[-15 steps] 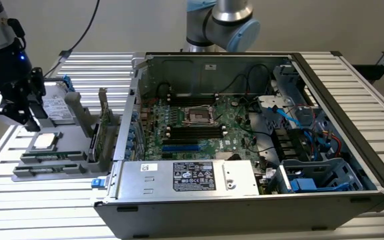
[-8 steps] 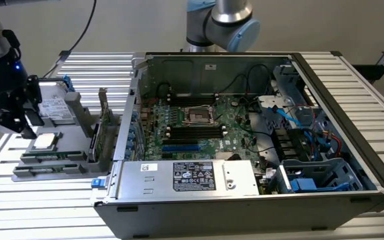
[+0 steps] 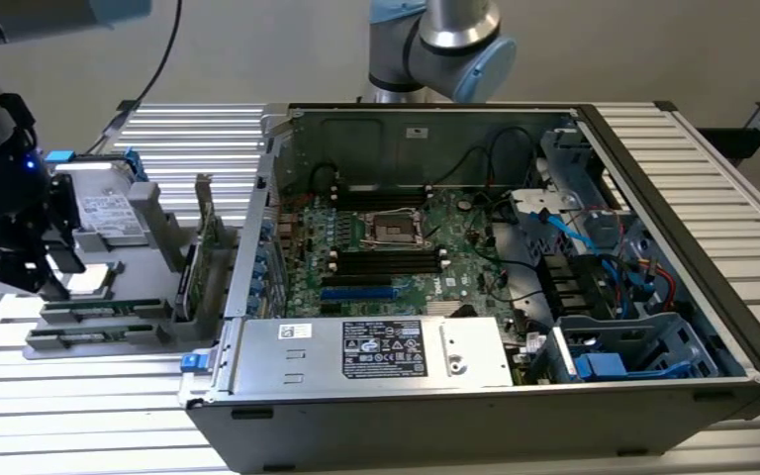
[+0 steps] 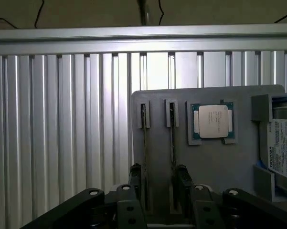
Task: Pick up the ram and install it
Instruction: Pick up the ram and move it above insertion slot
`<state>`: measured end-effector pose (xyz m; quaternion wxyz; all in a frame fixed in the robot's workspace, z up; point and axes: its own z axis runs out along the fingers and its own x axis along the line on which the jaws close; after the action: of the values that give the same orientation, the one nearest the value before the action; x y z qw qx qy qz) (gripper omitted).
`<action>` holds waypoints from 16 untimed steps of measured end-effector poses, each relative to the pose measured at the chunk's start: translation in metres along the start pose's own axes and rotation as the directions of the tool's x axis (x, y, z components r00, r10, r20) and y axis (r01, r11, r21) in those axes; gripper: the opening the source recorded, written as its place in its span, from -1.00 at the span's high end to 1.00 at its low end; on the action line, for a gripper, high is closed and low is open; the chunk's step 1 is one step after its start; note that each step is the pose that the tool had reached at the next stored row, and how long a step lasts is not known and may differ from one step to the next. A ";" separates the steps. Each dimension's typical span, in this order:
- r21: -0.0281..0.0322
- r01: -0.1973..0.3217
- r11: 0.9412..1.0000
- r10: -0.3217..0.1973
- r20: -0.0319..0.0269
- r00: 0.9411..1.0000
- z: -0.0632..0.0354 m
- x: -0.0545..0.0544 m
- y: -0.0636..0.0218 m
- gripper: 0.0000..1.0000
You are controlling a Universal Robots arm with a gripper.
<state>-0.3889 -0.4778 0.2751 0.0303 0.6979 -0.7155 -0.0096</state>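
Two ram sticks stand edge-on in slots of a grey fixture plate: one ram and a second ram beside it. In the exterior view the ram lies as a green strip low in the fixture at that view's left. My gripper hovers over the near ends of the two sticks, open, its black fingers standing outside them with nothing held. Seen from outside, the gripper hangs above the fixture's left side.
A square silver processor and a labelled drive share the fixture. A tall green card stands between the fixture and the open computer case. Black memory slots sit on the motherboard. A ribbed metal table lies beneath.
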 end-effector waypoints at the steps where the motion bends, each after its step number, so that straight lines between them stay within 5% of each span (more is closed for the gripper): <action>1: 0.000 0.002 1.000 -0.002 0.000 1.000 0.0017 0.000 0.0000 0.15; 16: 0.001 0.040 0.999 -0.040 -0.002 0.999 0.0289 0.005 -0.0036 0.15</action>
<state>-0.3871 -0.4832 0.2462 0.0306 0.7120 -0.7015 -0.0090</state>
